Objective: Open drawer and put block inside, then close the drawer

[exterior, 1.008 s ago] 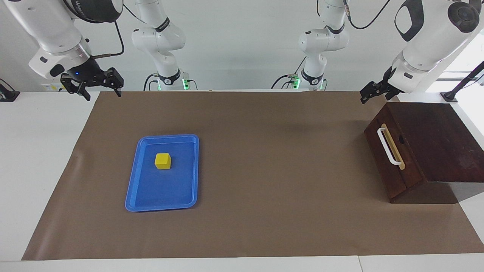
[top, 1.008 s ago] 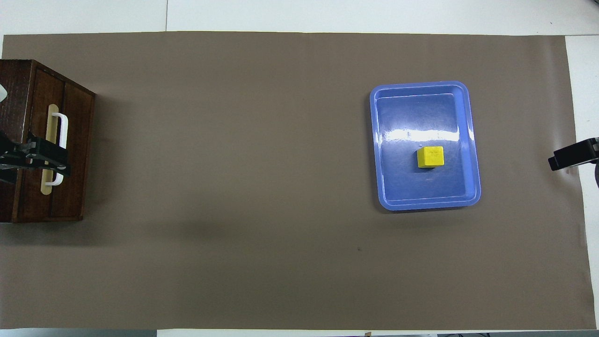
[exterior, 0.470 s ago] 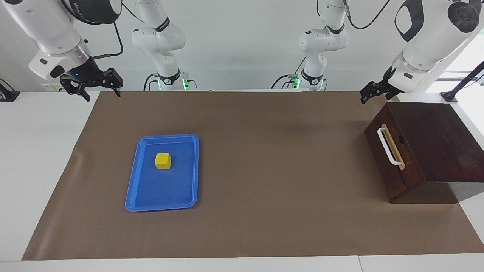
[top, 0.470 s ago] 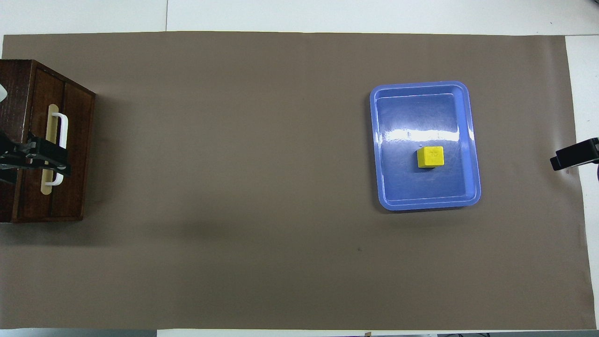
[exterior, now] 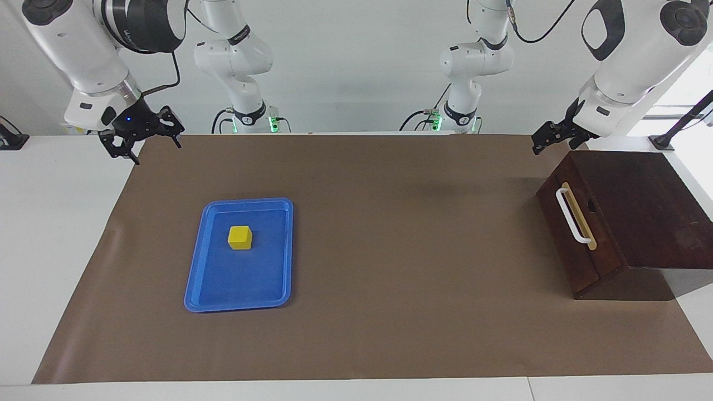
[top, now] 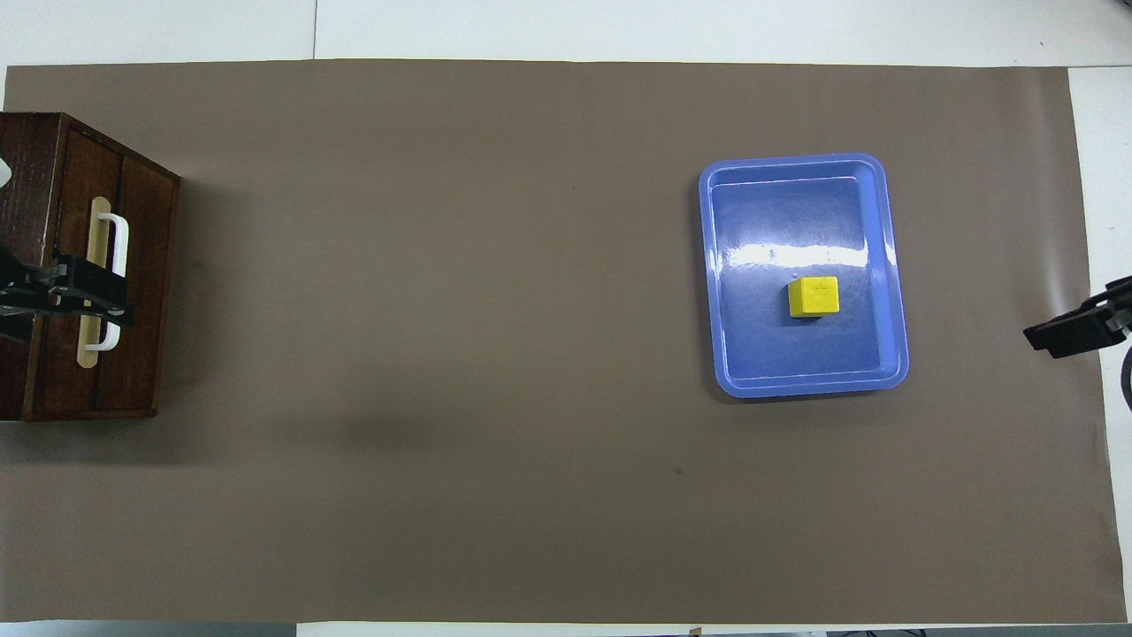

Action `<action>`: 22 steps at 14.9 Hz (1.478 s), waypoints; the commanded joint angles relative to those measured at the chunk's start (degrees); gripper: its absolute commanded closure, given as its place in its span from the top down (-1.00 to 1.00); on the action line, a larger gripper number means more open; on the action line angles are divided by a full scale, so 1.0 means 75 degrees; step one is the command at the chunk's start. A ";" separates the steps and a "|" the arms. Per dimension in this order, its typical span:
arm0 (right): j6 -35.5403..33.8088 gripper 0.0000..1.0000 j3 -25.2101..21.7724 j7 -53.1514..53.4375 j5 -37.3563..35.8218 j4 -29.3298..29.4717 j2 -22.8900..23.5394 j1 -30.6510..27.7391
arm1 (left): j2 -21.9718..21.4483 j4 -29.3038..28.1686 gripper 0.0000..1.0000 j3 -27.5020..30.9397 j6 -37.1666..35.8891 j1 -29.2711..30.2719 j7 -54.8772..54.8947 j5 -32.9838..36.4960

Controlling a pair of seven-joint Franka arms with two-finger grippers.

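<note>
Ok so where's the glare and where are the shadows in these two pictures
Overhead view: a white streak of glare crosses the blue tray floor, just farther from the robots than the block. A soft shadow falls on the brown paper beside the drawer. Facing view: no glare on the tray; a faint shadow patch on the paper near the drawer, and bright window light at the left arm's end.

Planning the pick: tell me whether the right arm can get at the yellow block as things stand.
Probably yes. The block sits uncovered in the blue tray, nothing on or beside it, and the right gripper, fingers open, hangs over the brown mat's edge at that end, with bare mat between.
</note>
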 commanded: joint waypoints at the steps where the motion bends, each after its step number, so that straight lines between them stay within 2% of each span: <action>1: 0.0814 1.00 0.0049 -0.1598 0.0410 -0.1076 -0.0522 -0.0227 | -0.0295 -0.0539 1.00 0.0061 0.0914 -0.0171 -0.0002 0.0251; 3: 0.1388 1.00 0.0049 -0.2664 0.0610 -0.1696 -0.0767 -0.0227 | -0.0493 -0.1240 1.00 0.0037 0.1758 -0.0415 -0.0026 0.0825; 6: 0.2010 1.00 0.0037 -0.4175 0.1440 -0.2272 -0.0792 -0.0367 | -0.0401 -0.1852 1.00 0.0037 0.2756 -0.0546 -0.0026 0.1646; 8: 0.2234 1.00 0.0037 -0.5382 0.2364 -0.2344 -0.0372 -0.0566 | -0.0098 -0.2203 1.00 0.0026 0.3493 -0.0546 -0.0026 0.2522; 11: 0.2562 1.00 0.0037 -0.7233 0.3607 -0.2344 0.0366 -0.0755 | 0.0395 -0.2346 1.00 0.0037 0.4257 -0.0465 -0.0038 0.3322; 15: 0.2994 1.00 0.0037 -0.9203 0.4968 -0.2320 0.1129 -0.0732 | 0.0666 -0.2825 1.00 0.0049 0.5124 -0.0335 -0.0073 0.3779; 18: 0.3137 1.00 0.0037 -0.9536 0.5625 -0.2309 0.1411 -0.0650 | 0.0689 -0.3037 1.00 0.0049 0.5523 -0.0148 -0.0073 0.3910; 22: 0.3044 1.00 0.0049 -1.0636 0.6528 -0.1830 0.2312 -0.0638 | 0.0771 -0.3306 1.00 0.0049 0.5828 -0.0112 -0.0096 0.3910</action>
